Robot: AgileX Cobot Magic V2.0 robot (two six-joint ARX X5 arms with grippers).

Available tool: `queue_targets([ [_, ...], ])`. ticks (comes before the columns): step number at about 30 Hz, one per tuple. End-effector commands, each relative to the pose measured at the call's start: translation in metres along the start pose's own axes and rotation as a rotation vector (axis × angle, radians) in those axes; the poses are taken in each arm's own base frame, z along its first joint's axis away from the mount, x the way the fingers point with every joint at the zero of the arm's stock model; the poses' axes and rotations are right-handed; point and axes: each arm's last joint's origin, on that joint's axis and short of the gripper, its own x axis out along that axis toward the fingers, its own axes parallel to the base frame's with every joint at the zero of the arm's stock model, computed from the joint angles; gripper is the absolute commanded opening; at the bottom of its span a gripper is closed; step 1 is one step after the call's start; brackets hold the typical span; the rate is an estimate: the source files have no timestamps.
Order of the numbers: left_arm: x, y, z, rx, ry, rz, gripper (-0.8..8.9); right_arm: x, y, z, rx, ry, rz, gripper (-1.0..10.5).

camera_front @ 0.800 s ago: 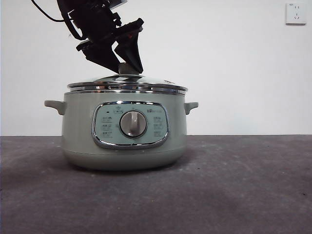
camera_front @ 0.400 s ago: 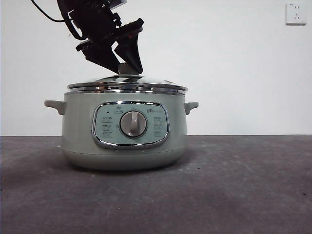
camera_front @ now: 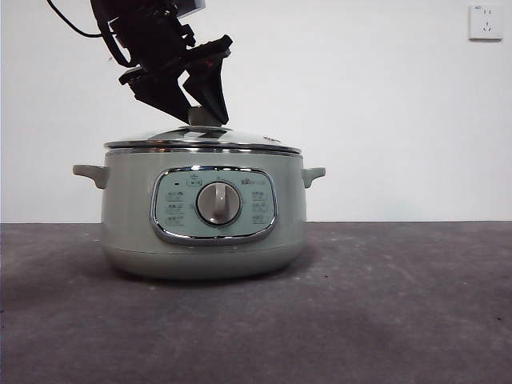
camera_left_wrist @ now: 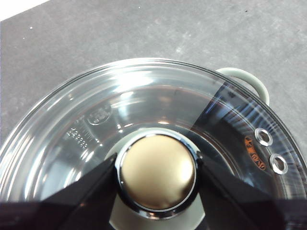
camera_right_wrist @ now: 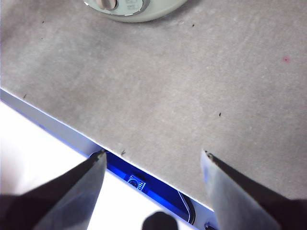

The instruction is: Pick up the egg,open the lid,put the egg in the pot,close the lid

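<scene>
On the grey worktop [camera_front: 400, 320], the sage-green pot [camera_front: 204, 220] is topped by the clear chrome-rimmed lid [camera_front: 203, 142], its knob [camera_left_wrist: 157, 173] clamped by the left end effector [camera_front: 196, 114]; the right end effector [camera_right_wrist: 153, 160] is held apart.

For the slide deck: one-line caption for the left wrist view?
Left end effector clamped on the lid's knob, lid over the pot.

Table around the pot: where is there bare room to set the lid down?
Bare table lies in front of the pot and beside it, under the wall socket. The crowded spot is above the pot: the left gripper clamps the knob of the lid. The right gripper hangs open at the table's edge.
</scene>
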Motion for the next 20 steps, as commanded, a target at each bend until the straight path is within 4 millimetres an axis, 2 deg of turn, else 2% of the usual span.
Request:
queue_targets([
  [1, -0.005, 0.002, 0.008, 0.01, -0.047, 0.005, -0.08, 0.002, 0.0, -0.001, 0.005, 0.001, -0.005, 3.4],
  [6, -0.001, 0.002, 0.004, 0.007, -0.024, -0.026, -0.08, 0.002, 0.0, -0.001, 0.005, 0.001, -0.005, 3.4],
  [10, 0.013, 0.002, -0.004, 0.0, 0.031, -0.042, -0.08, 0.002, 0.0, -0.001, 0.007, 0.002, -0.005, 3.4],
  [14, 0.017, 0.002, -0.007, -0.01, 0.059, -0.044, 0.06, 0.002, 0.0, -0.001, 0.013, 0.001, -0.006, 3.4],
  [15, 0.017, 0.002, -0.007, -0.016, 0.059, -0.044, 0.4, 0.002, 0.0, -0.001, 0.013, -0.001, -0.007, 3.4],
  [18, 0.016, 0.003, -0.009, -0.024, 0.075, -0.057, 2.25, 0.002, -0.001, -0.001, 0.013, -0.003, -0.015, 3.4],
  [20, 0.016, 0.002, -0.01, -0.026, 0.086, -0.063, 2.3, 0.002, -0.001, -0.001, 0.013, -0.003, -0.015, 3.4],
])
